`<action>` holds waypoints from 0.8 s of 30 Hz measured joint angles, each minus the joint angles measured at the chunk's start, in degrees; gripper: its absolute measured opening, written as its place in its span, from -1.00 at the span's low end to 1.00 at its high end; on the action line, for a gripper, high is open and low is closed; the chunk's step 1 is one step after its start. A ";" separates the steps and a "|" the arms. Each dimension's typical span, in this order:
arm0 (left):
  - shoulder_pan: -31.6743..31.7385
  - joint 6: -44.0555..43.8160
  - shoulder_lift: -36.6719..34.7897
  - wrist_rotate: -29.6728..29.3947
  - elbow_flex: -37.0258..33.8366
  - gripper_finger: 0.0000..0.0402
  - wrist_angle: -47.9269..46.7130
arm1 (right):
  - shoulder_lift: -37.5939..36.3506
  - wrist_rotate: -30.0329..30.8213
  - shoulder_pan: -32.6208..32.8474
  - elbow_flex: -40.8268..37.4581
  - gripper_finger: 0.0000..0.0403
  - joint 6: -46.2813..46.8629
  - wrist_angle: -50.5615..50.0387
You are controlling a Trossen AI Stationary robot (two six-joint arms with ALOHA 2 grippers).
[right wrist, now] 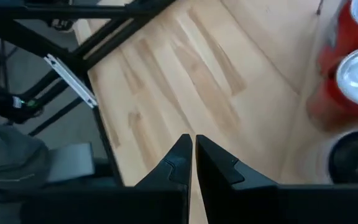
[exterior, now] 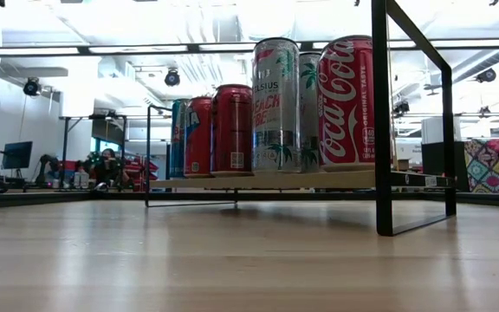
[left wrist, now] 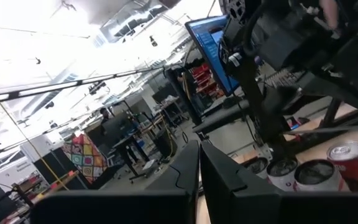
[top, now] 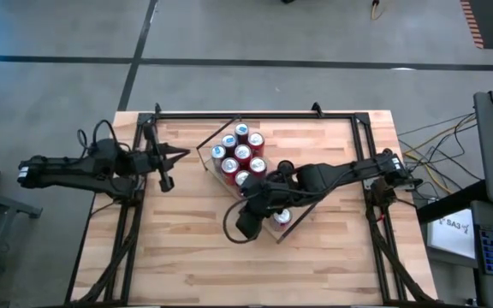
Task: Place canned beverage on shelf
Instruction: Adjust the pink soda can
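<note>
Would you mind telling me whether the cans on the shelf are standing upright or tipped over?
Upright. In the low view the cans stand vertically on the shelf, and the high view shows their round tops facing up.

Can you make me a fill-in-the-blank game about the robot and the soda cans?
1. The drink cans stand on the flat light-wood shelf, and most of them are coloured ____.
2. The right gripper has its dark fingers ____, holding nothing.
3. The left gripper is shut and holds ____.

Missing words: red; shut; nothing
</note>
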 joint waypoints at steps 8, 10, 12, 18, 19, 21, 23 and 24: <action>0.00 -0.15 0.26 -0.02 0.00 -1.00 0.04 | -0.46 -0.17 0.40 1.33 -0.94 7.25 -11.87; 0.00 -0.15 0.26 -0.02 0.00 -1.00 0.07 | -0.56 -0.61 0.34 1.45 -0.94 8.41 -16.39; -0.02 -0.15 0.42 -0.02 0.00 -1.00 0.10 | -0.57 -0.65 0.25 1.45 -0.94 8.41 -21.04; -0.02 -1.79 1.33 0.00 -0.01 -1.00 0.12 | -0.83 4.06 -3.69 1.45 -0.94 3.70 -29.37; -0.02 -1.85 1.59 -0.02 0.00 -1.00 0.12 | -0.83 4.19 -4.70 1.45 -0.94 1.99 -29.75; -0.02 -1.89 2.14 0.00 0.07 -1.00 0.13 | -0.83 3.77 -7.07 1.45 -0.94 -1.64 -29.88; -0.02 -2.07 2.65 0.00 0.08 -1.00 0.30 | -0.91 1.80 -9.78 1.45 -0.94 -4.95 -29.90; -0.02 -2.09 2.84 0.00 0.09 -1.00 0.54 | -1.01 1.15 -11.26 1.45 -0.94 -6.47 -29.90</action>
